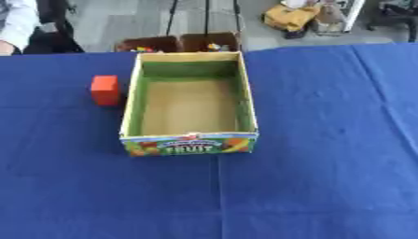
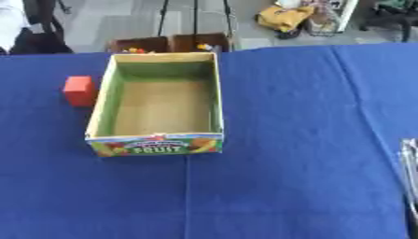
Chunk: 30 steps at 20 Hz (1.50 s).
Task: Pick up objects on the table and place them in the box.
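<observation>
- The orange-red block point(image 1: 104, 89) stands on the blue-covered counter point(image 1: 326, 140), just beside the outer left wall of the cardboard fruit box point(image 1: 189, 143), about level with the box's middle. I cannot tell whether it touches the wall.
- The box is empty inside, with a green lining and a brown floor; its long axis runs away from me.
- The near end panel reads "FRUIT" in pale letters among printed fruit pictures; the smaller line above it is too blurred to read.
- Of my right hand point(image 2: 408, 163) only a thin silver sliver shows at the right edge of the right eye view. I cannot tell how it is set.
- My left hand shows in neither view.
- The block lies on my left side, well apart from that right hand and with the box between, so I judge the left arm better placed to take it.
</observation>
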Each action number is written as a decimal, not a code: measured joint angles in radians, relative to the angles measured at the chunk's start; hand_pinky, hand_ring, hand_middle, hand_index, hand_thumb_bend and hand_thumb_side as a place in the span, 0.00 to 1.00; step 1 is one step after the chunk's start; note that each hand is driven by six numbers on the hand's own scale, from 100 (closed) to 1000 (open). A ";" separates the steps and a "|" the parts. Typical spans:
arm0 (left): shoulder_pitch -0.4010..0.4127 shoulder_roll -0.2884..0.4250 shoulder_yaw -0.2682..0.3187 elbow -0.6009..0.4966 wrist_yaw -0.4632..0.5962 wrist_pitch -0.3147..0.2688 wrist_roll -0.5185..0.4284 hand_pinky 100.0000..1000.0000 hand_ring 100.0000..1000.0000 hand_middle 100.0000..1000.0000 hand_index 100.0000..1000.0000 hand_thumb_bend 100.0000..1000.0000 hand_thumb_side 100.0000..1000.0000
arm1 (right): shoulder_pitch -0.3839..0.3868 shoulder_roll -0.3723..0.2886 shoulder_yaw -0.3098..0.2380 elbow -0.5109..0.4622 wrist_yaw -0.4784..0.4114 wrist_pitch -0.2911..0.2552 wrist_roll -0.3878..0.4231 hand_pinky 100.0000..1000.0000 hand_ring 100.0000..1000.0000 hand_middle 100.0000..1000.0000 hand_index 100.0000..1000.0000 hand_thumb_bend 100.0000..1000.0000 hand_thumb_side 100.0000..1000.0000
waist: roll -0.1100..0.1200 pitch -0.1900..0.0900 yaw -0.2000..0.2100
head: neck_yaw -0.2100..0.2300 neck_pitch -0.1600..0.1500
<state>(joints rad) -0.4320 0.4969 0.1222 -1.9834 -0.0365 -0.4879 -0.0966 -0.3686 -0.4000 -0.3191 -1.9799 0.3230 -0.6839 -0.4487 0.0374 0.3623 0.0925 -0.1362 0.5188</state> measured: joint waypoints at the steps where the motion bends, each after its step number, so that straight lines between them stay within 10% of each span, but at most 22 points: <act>1: 0.000 0.022 -0.002 0.000 -0.003 0.013 -0.012 0.67 0.84 0.88 1.00 0.00 0.88 | 0.000 -0.001 0.000 0.000 0.000 0.000 0.002 0.62 0.77 0.52 0.77 0.00 1.00 | 0.000 0.000 -0.001 | 0.000 0.000; 21: -0.192 0.452 -0.122 0.246 -0.269 0.203 -0.298 0.76 0.93 0.92 1.00 0.00 0.57 | 0.000 -0.014 0.018 0.000 -0.013 -0.018 0.034 0.62 0.77 0.52 0.76 0.04 1.00 | 0.009 0.001 -0.049 | 0.031 -0.011; 30: -0.375 0.428 -0.208 0.461 -0.403 0.154 -0.431 0.80 0.97 0.95 1.00 0.00 0.91 | 0.001 -0.018 0.027 0.000 -0.024 -0.024 0.050 0.63 0.77 0.51 0.76 0.06 1.00 | 0.011 0.001 -0.066 | 0.058 -0.027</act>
<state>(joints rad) -0.8069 0.9253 -0.0858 -1.5227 -0.4391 -0.3335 -0.5272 -0.3679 -0.4181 -0.2920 -1.9799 0.2991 -0.7077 -0.3992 0.0486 0.3634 0.0263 -0.0787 0.4918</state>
